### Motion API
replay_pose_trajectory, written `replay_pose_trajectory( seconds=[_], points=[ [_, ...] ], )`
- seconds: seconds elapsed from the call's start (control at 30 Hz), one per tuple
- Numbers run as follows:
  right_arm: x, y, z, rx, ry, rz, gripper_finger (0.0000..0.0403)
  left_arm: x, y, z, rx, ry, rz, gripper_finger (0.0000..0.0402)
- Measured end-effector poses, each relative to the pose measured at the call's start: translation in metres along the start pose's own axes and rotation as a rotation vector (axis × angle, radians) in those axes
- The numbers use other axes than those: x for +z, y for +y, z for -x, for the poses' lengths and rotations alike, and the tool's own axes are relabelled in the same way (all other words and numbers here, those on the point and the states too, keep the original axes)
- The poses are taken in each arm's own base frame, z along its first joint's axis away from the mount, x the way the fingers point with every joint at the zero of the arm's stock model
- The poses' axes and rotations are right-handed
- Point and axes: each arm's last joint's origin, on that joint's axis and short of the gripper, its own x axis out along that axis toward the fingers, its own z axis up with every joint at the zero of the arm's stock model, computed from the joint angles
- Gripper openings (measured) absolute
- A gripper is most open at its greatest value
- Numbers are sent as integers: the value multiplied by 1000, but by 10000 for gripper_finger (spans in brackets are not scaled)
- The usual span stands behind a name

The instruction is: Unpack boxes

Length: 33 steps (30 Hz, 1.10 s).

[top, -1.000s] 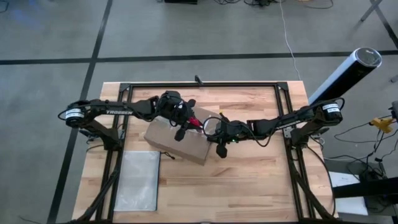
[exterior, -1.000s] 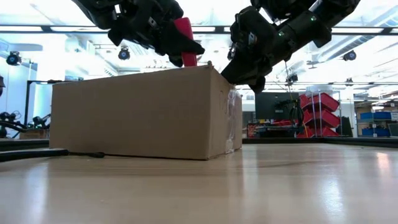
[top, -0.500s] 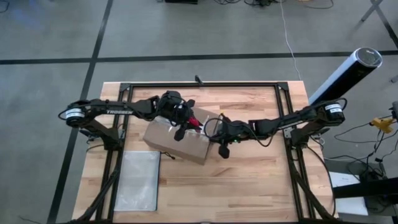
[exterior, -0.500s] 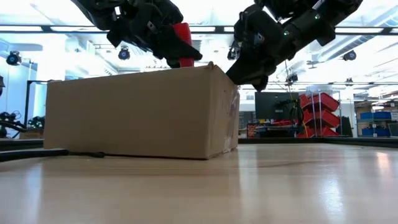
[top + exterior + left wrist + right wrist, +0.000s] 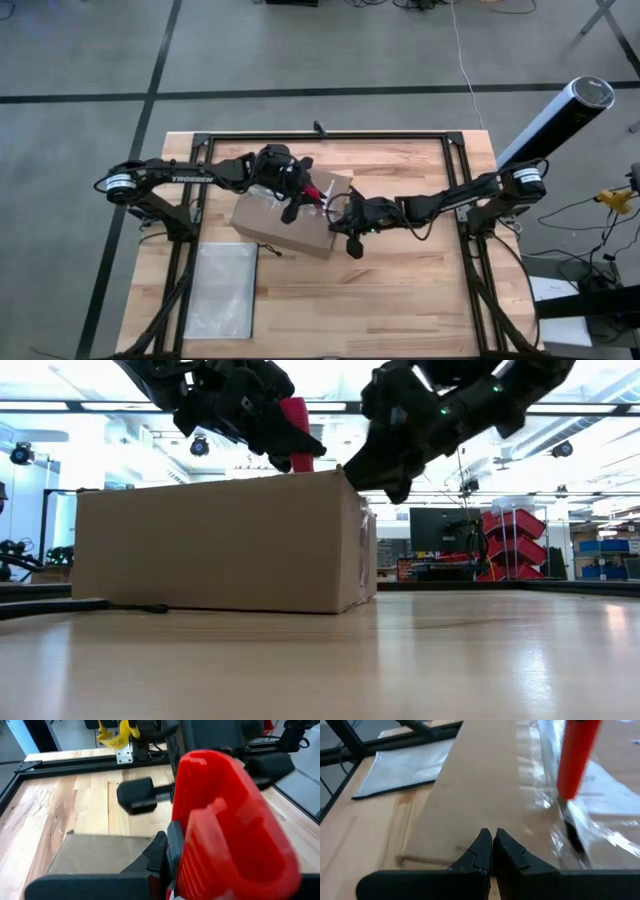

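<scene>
Under the left gripper (image 5: pixel 300 196), pinching a red plastic utility knife (image 5: pixel 576 757), lies the brown taped cardboard box (image 5: pixel 275 228); we should cut shallow while the pressed-together right gripper (image 5: pixel 492 851) braces it.

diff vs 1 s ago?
The right pincer, shut, slid further toward the left arm along the cardboard box, and in the low view the box edged the same way. The left pincer stays over the box top, clamped on the red knife. Grey pouch unmoved.
</scene>
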Motion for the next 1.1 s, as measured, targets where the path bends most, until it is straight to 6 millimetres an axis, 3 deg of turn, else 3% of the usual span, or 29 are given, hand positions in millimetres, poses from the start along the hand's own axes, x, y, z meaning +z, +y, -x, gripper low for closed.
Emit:
replay_pose_trajectory(
  seconds=[0.5, 1.1],
  points=[
    [34, 6, -13, 3, -54, 82, 0, 3, 0, 0, -2, -31, -1, 32],
    [8, -7, -13, -57, 108, 14, 0, 5, 1, -13, -5, -100, -4, 32]
  ],
)
